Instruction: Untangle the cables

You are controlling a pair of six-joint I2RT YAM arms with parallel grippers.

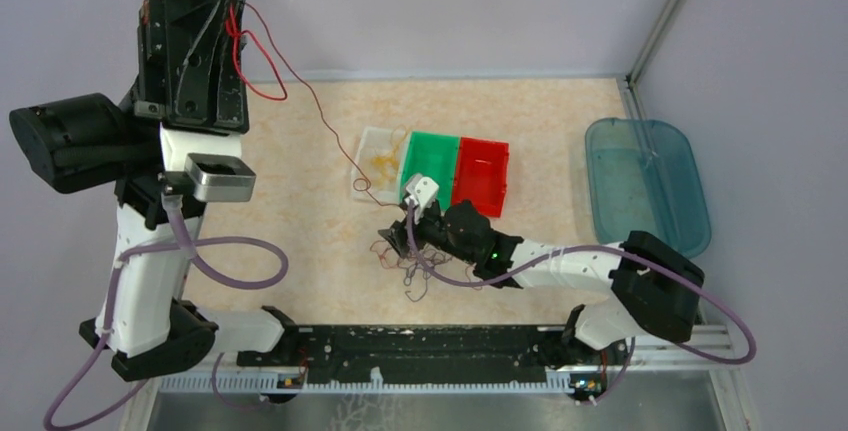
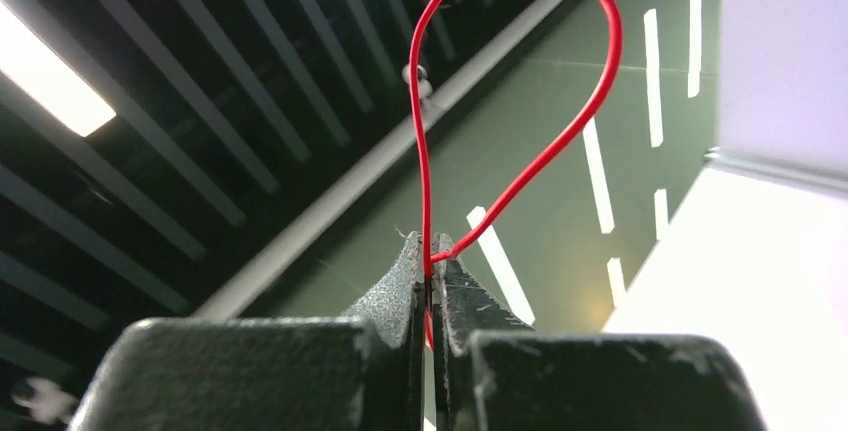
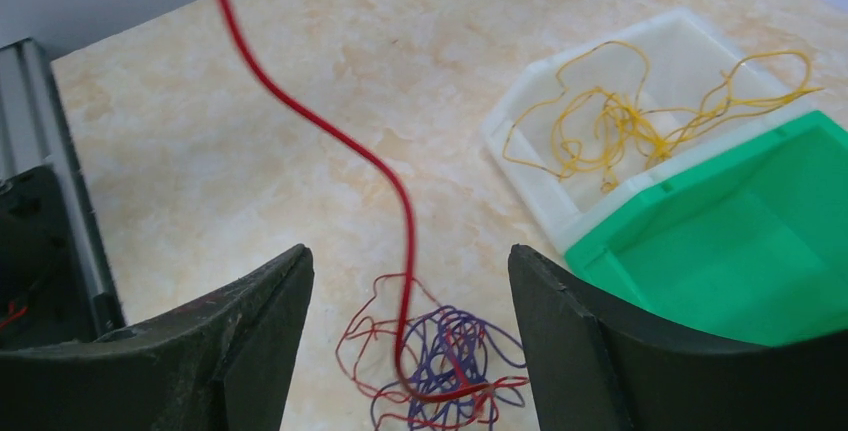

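Left claw (image 2: 430, 251) raised, pinched on red cable (image 2: 422, 161), loop above tips; right claw (image 3: 408, 256) wide, red-purple tangle (image 3: 440, 366) between fingers (image 3: 250, 341), lower part cut off; yellow cables (image 3: 625, 121) beyond, in white bin (image 3: 520, 176).

text: none legible | labels/brands: none legible | numbers/signs: none legible | views checked: top external, left wrist, right wrist, all three blank of print

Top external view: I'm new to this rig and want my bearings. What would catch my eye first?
The left tool, raised high at far left, pinches a red cable that hangs down above a red and purple tangle on the table. The open right tool hovers over that tangle, near a white bin holding yellow cables.
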